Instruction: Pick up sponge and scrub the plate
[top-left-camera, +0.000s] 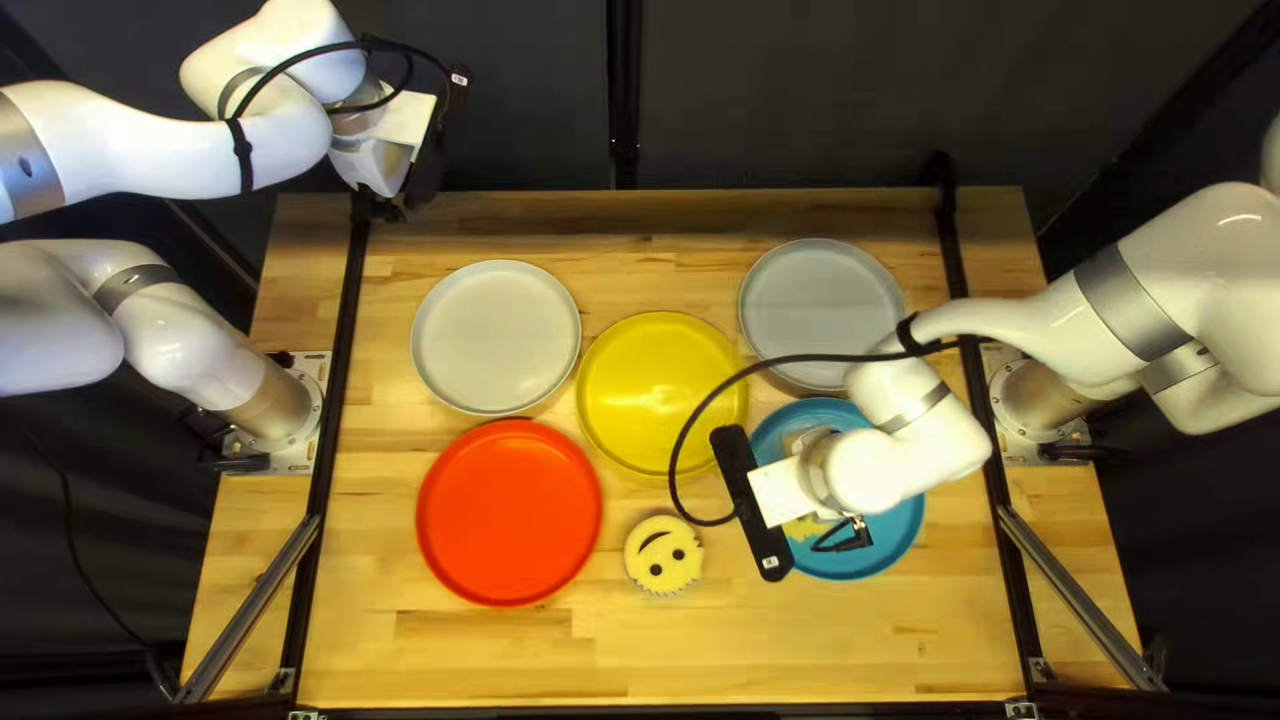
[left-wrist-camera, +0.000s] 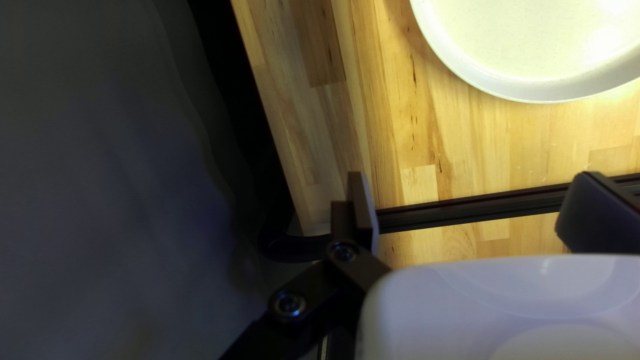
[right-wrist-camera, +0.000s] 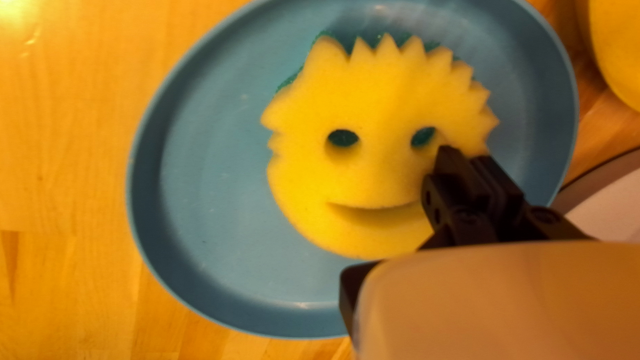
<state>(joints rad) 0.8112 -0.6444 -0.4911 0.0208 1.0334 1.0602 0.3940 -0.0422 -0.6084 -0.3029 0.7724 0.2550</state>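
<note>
In the top left view my right gripper (top-left-camera: 787, 494), fingertips hidden, is over the blue plate (top-left-camera: 891, 540); yellow bits of a sponge (top-left-camera: 804, 530) show beneath the arm. The right wrist view has a smiley-faced yellow sponge (right-wrist-camera: 360, 167) with a green underside, over the blue plate (right-wrist-camera: 207, 180). There my right gripper (right-wrist-camera: 465, 155) is shut on the sponge near one eye, its foam dented at the fingertips. My left gripper (top-left-camera: 424, 171) is raised beyond the table's far left corner. Its own view shows the left gripper (left-wrist-camera: 473, 207) open, nothing between the fingers.
Left of the blue plate lies a second smiley sponge (top-left-camera: 663, 555). A yellow plate (top-left-camera: 654, 387), a red plate (top-left-camera: 510, 512), a white plate (top-left-camera: 496, 336) and a grey plate (top-left-camera: 820, 310) rest on the table. A black cable loops above the yellow plate.
</note>
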